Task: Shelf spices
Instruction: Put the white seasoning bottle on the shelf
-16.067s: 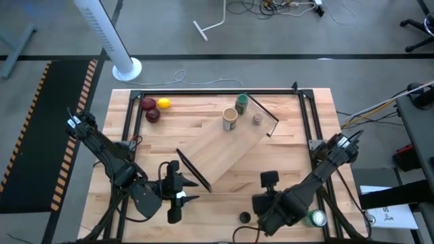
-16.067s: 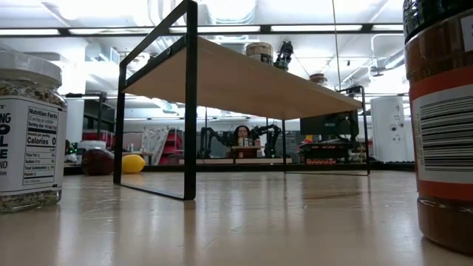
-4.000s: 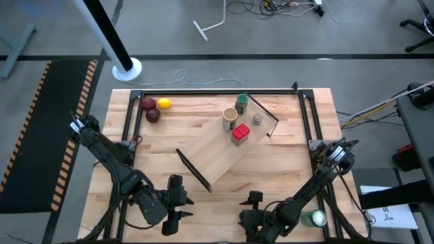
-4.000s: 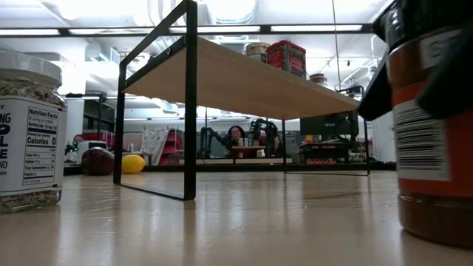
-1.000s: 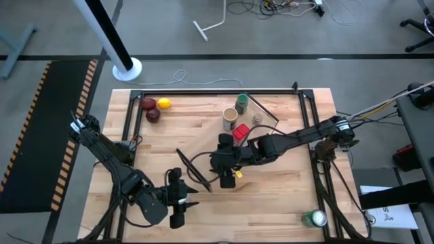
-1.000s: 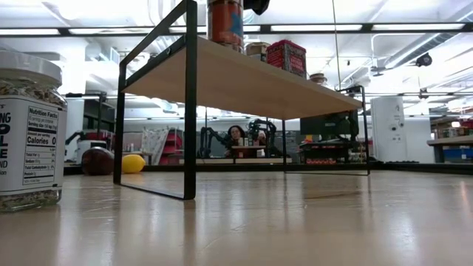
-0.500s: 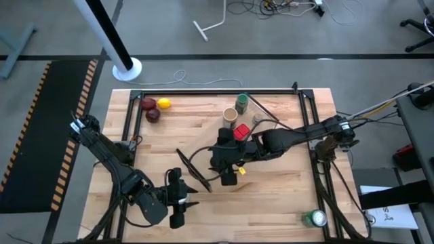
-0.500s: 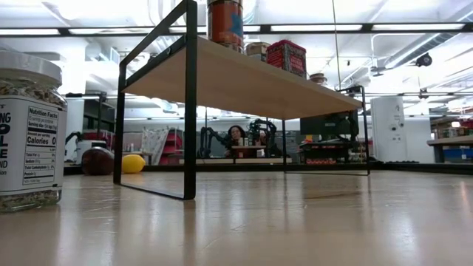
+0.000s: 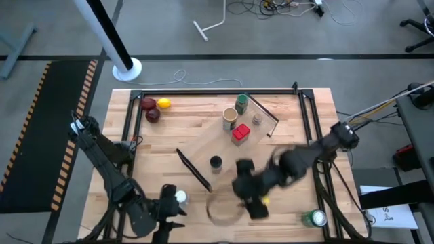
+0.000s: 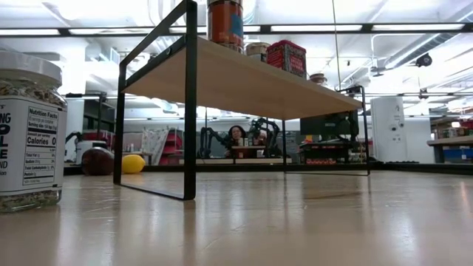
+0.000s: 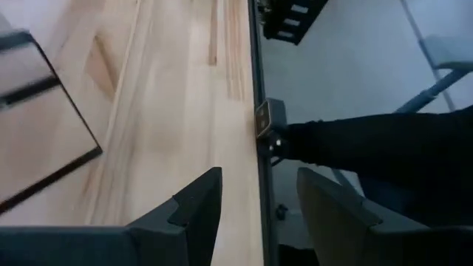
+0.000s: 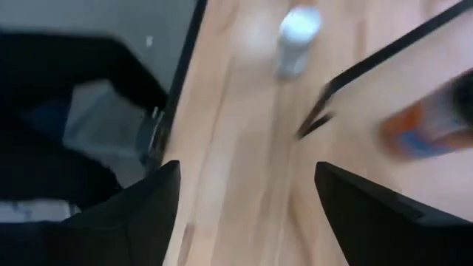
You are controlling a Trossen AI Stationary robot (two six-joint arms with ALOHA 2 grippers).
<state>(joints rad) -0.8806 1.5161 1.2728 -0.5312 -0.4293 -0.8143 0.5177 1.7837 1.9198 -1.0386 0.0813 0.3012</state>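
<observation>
The shelf (image 9: 211, 144) stands slantwise mid-table on its black end bars (image 10: 191, 103). On its plank stand the green-lidded jar (image 9: 241, 103), tan cylinder (image 9: 230, 119), tiny grey-capped jar (image 9: 258, 118), red box (image 9: 240, 133) and black-capped jar (image 9: 215, 163). The white-capped jar (image 9: 180, 197) stands on the tabletop near the near edge. My left gripper (image 9: 166, 218) is open just nearer than that jar, which does not show between its fingers (image 11: 259, 177). My right gripper (image 9: 254, 203), blurred, is open (image 12: 244, 177) over the near table, away from the shelf.
Two red fruits (image 9: 148, 104) and a yellow one (image 9: 163, 104) lie at the far left. A green-and-white can (image 9: 315, 218) sits by the near right corner. A black frame (image 9: 203, 93) borders the table. Bare wood lies right of the shelf.
My right gripper has swung away from the black-capped jar on the shelf's near end, toward the table's near edge and right. The jar stays standing on the plank. My left gripper has drawn back toward the near edge, away from the white-capped jar.
</observation>
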